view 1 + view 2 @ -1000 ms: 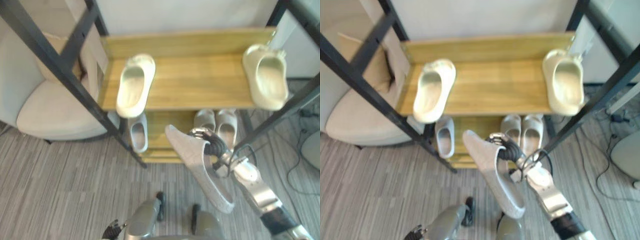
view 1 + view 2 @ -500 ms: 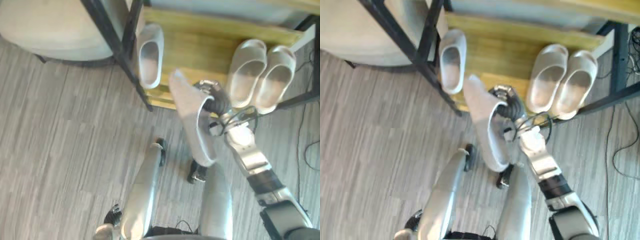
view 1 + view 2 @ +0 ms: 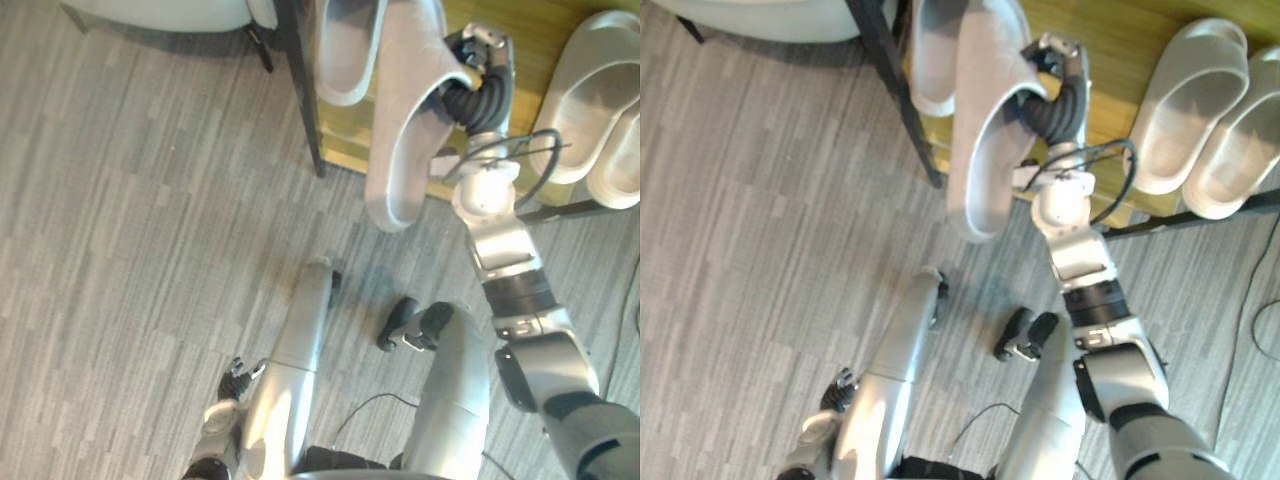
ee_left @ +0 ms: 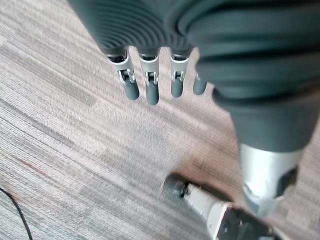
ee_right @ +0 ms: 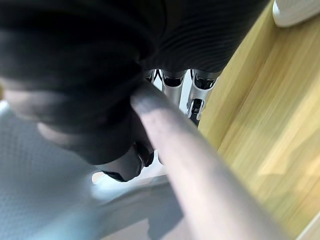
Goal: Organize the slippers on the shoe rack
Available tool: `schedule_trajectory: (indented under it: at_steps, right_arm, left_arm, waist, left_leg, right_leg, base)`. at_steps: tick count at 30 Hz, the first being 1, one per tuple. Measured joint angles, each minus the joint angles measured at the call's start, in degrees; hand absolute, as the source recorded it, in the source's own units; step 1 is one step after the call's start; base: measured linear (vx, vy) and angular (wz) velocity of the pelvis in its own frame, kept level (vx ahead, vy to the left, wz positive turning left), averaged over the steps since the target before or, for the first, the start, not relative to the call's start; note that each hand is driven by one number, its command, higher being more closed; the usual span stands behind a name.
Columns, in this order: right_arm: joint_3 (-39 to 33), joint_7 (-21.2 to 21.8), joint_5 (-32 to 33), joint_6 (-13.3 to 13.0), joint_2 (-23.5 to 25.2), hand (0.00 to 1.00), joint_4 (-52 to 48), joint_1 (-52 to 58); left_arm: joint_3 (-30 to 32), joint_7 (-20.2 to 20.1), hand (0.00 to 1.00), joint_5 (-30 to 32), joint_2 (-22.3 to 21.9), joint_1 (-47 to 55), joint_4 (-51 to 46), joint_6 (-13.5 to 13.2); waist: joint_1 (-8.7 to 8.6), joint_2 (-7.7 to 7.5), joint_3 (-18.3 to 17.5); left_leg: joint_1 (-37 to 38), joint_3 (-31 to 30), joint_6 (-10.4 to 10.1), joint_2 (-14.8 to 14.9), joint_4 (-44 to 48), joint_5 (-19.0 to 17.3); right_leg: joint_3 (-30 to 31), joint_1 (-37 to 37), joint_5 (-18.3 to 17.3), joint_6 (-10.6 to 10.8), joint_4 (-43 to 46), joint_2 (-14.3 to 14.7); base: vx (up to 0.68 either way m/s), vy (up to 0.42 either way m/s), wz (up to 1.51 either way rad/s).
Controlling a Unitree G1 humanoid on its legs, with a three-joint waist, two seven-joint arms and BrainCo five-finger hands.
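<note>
The right hand has fingers and thumb curled round the upper band of a pale grey foam slipper. The slipper hangs tilted, its lower end over the grey striped floor and its upper end over the front of the yellow wooden rack shelf. Just left of this hand a second grey slipper lies on the shelf beside a black metal post. To its right lies a pair of pale slippers. The left hand hangs over the floor, fingers straight and slightly apart.
</note>
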Motion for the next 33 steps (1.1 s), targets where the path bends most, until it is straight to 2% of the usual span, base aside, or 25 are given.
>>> schedule_trajectory:
  at_steps: [2, 6, 9, 11, 20, 25, 26, 33]
  right_arm:
    - [0.1, -0.5, -2.1, 1.3, 0.5, 1.0, 4.5, -3.8]
    - [0.1, -2.0, -2.2, 2.4, 0.4, 1.0, 9.1, -8.6]
    - [0.1, -2.7, -4.4, 3.8, -0.9, 1.0, 14.6, -11.9]
    - [0.1, -4.0, -4.5, 4.1, -1.3, 1.0, 15.7, -13.1]
    - [0.8, -4.5, -6.3, 5.0, -4.1, 1.0, 22.6, -18.8]
    - [1.7, -6.0, -6.7, 5.7, -4.7, 1.0, 25.0, -22.0]
    - [2.6, -6.5, -6.9, 6.0, -4.7, 0.0, 25.4, -22.5]
    - [2.7, -8.2, -7.1, 6.8, -4.7, 0.0, 25.6, -22.6]
  left_arm:
    - [-0.2, 0.5, 0.0, 0.0, 0.0, -0.1, 0.0, 0.0]
    - [-0.3, 0.6, 0.0, 0.0, 0.0, -0.1, 0.0, -0.1]
    - [-0.4, 1.0, 0.0, -0.2, 0.1, -0.3, 0.0, -0.1]
    - [-0.4, 1.7, 0.0, -0.4, 0.1, -0.3, 0.0, -0.1]
    - [-1.0, 1.8, 0.0, -0.5, 0.3, -0.9, 0.2, -0.2]
    - [-1.6, 2.8, 0.0, -1.2, 0.6, -2.0, 0.6, -0.2]
    - [-1.6, 2.8, 0.0, -1.3, 0.6, -2.1, 0.6, -0.3]
    - [-1.6, 2.9, 0.0, -2.1, 0.6, -3.1, 0.5, -0.3]
  waist:
    - [0.53, 0.0, 0.0]
    - [0.83, 0.0, 0.0]
    - [1.24, 0.0, 0.0]
    - [1.33, 0.0, 0.0]
    - [1.81, 0.01, -0.1]
    - [2.07, 0.04, -0.2]
    - [2.11, 0.04, -0.2]
    - [2.33, 0.09, -0.3]
  left_leg:
    - [-0.2, -0.5, -0.5, -0.1, -0.6, 0.3]
    - [-1.2, -1.2, -0.9, -0.1, -0.9, 1.0]
    - [-2.9, -2.3, -1.7, -0.4, -0.8, 1.5]
    - [-3.3, -3.1, -2.0, -0.6, -0.7, 1.7]
    - [-4.4, -4.0, -2.9, -0.7, -1.4, 2.0]
    - [-5.3, -4.8, -4.3, -0.7, -1.9, 2.8]
    - [-5.3, -5.0, -4.5, -0.6, -2.0, 2.9]
    - [-5.5, -5.2, -4.5, -0.5, -2.6, 2.9]
  right_leg:
    - [-0.6, -0.1, -0.3, -0.6, -0.1, 0.0]
    - [-1.5, -0.9, -0.7, -1.2, 0.1, -0.1]
    - [-2.6, -2.2, -1.6, -1.7, 0.9, -0.5]
    - [-3.5, -2.1, -2.0, -1.9, 1.2, -0.7]
    - [-4.4, -3.4, -2.9, -2.7, 1.9, -0.8]
    - [-5.4, -4.1, -3.2, -3.5, 2.1, -0.7]
    - [-5.7, -4.2, -3.3, -3.8, 2.1, -0.7]
    - [-6.0, -4.6, -3.4, -4.0, 2.1, -0.7]
  base:
    - [-0.04, -0.039, 0.07]
    - [-0.03, -0.046, 0.07]
    - [-0.02, -0.048, 0.13]
    - [-0.01, -0.037, 0.11]
    - [-0.04, -0.022, 0.05]
    - [-0.04, -0.018, 0.05]
    - [0.0, 0.0, 0.0]
    - [-0.02, 0.004, 0.0]
